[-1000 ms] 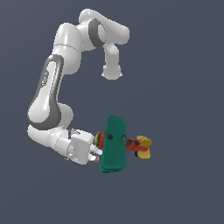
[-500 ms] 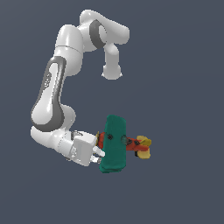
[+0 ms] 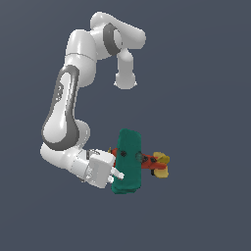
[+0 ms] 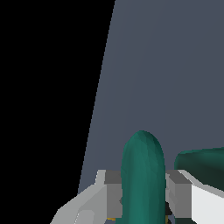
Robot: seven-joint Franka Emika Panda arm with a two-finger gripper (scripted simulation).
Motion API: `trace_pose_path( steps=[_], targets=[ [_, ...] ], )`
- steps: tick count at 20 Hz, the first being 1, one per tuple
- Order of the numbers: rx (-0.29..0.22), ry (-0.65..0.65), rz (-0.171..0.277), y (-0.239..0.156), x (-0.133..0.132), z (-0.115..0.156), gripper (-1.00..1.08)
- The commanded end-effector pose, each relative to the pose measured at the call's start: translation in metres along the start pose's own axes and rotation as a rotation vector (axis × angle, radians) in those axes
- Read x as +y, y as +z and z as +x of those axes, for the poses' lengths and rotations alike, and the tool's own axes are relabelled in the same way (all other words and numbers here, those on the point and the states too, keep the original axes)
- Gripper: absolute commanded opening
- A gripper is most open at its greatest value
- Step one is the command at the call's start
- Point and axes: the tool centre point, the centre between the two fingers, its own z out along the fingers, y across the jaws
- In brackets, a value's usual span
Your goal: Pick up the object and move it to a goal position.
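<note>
My pincer (image 4: 143, 192) is open around one teal wing tip of the toy biplane (image 3: 131, 162), which sits at my wrist toward the exterior view's right, and so off-centre a hold could let it twist or slip free.

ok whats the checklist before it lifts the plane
1. Teal wing sits between the pincer fingers: ok.
2. Finger pads pressed against the wing on both sides: not yet, as far as the wrist view shows.
3. Grip is near the toy biplane middle: not ok, it is around a wing end, so the plane may tilt.
4. Red body and yellow tail clear of the arm: ok.
5. Goal position marked: cannot tell, none shows.
</note>
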Motion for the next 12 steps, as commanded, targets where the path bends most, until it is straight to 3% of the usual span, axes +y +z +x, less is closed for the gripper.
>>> trace_pose_path(
  steps=[1, 12],
  targets=[
    [0.000, 0.000, -0.001, 0.0002, 0.0003, 0.0000, -1.00],
    [0.000, 0.000, 0.000, 0.0024, -0.0095, 0.0006, -1.00]
  ],
)
